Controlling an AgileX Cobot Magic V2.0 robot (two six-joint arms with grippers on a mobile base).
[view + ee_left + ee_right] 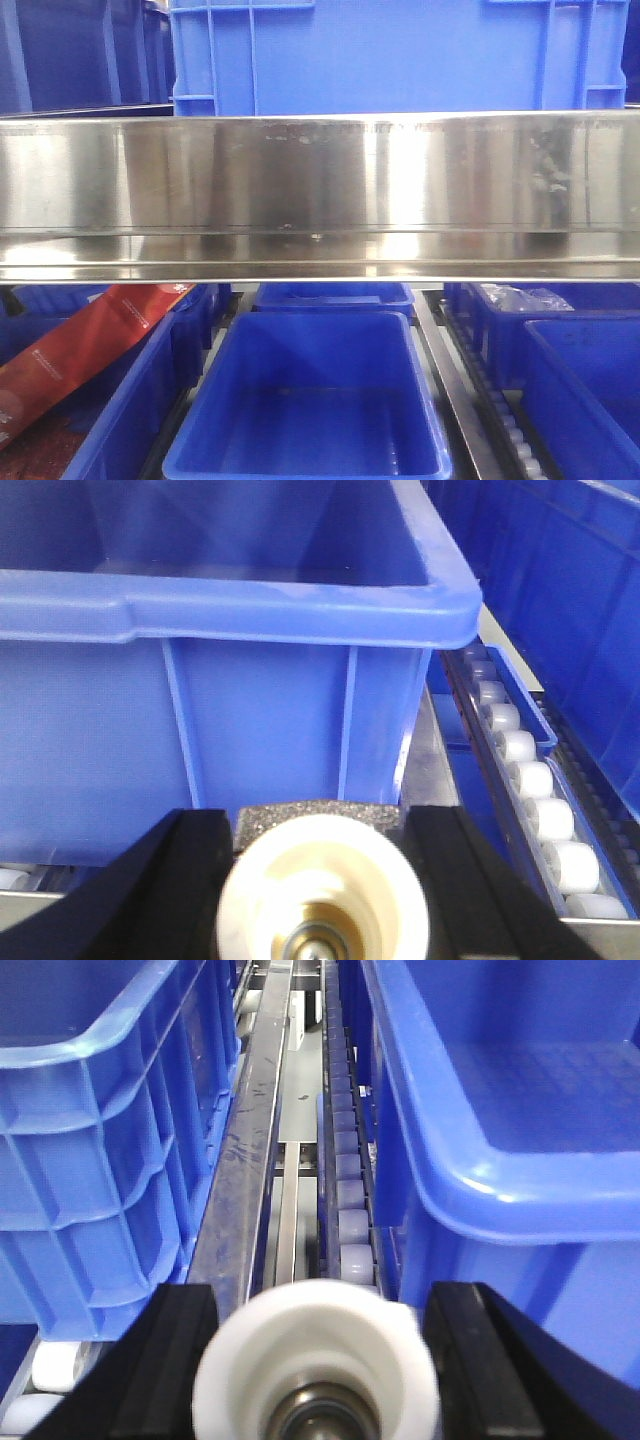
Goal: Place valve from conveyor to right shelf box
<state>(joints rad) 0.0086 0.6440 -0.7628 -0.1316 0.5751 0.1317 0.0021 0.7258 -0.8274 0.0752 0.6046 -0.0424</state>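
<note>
Shelf bay. A brushed stainless steel shelf rail (320,190) spans the front view, with a large blue plastic crate (400,50) above it. Below it are an open blue plastic tub (310,400) at centre and a red foil pouch (90,340) leaning at lower left.

My left end effector (320,825): black fingers (170,880) closed around its own cream suction cup with a brass centre (322,890). It sits near a blue crate wall (250,730), with a white roller track (530,780) to the right.

My right end effector (325,1295): same narrow gap, around its own white suction cup with a metal centre (315,1360). The roller lane (350,1190) is ahead, between a ribbed blue crate (100,1160) on the left and a smooth-walled blue crate (500,1160) on the right.
</note>
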